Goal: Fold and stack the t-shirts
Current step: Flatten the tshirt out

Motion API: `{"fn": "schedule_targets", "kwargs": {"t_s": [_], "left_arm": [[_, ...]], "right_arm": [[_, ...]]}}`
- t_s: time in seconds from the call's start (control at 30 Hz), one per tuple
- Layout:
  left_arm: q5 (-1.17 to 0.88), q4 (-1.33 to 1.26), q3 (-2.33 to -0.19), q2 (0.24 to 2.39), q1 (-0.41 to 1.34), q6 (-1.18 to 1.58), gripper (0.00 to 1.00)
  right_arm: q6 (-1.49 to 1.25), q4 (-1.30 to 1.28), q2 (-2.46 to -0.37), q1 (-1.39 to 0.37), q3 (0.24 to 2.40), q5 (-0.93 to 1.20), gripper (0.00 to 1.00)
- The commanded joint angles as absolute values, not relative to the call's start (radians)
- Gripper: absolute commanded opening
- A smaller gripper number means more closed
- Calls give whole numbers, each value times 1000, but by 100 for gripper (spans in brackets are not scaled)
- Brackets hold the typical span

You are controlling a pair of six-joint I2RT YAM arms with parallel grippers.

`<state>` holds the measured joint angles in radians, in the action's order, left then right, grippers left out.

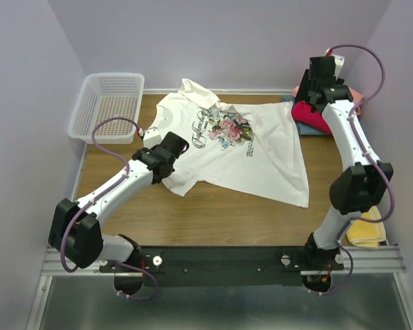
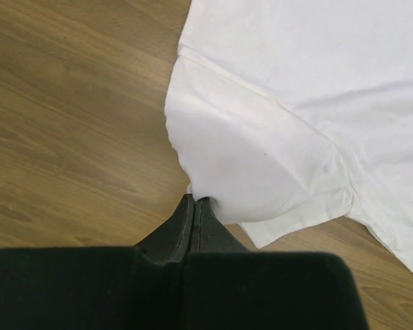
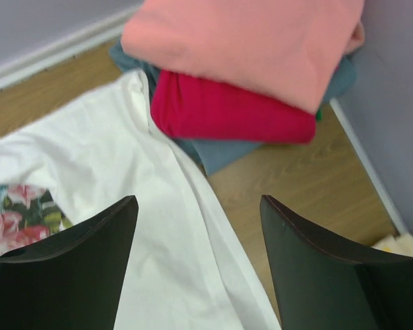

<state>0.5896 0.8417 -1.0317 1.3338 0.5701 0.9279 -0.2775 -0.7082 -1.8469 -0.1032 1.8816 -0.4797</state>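
Observation:
A large white t-shirt (image 1: 261, 161) with a pink-rose print (image 1: 228, 129) lies spread on the wooden table. My left gripper (image 2: 195, 200) is shut, with the edge of the shirt's sleeve (image 2: 255, 158) pinched at its tips; in the top view it (image 1: 173, 146) sits over the shirt's left side. My right gripper (image 3: 199, 199) is open and empty above the shirt's right edge (image 3: 158, 227). Just beyond it lies a folded stack: salmon-pink (image 3: 255, 41) on top, crimson (image 3: 227, 110) under it, grey-blue (image 3: 220, 155) at the bottom. The stack (image 1: 310, 117) shows at the back right.
A white mesh basket (image 1: 107, 103) stands at the back left corner. A yellow cloth (image 1: 367, 230) lies at the right edge near the right arm's base. Lilac walls close in the back and both sides.

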Motion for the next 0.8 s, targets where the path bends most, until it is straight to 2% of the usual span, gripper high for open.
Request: {"fn": "schedule_targets", "kwargs": {"t_s": [0.0, 0.17, 0.3, 0.5, 0.77], "left_arm": [[560, 726, -1037, 1371, 566, 841, 0], [551, 670, -1054, 1405, 560, 798, 0], [558, 657, -1078, 1428, 549, 769, 0], [568, 647, -1103, 1440, 519, 726, 0], [551, 626, -1094, 1424, 444, 689, 0]], "right_arm": [[-416, -877, -1695, -103, 1657, -417, 77], [-535, -893, -1461, -103, 1305, -322, 73], [-613, -897, -1309, -101, 1111, -272, 66], [-673, -945, -1201, -103, 971, -247, 65], [-753, -999, -1189, -101, 876, -247, 60]]}}
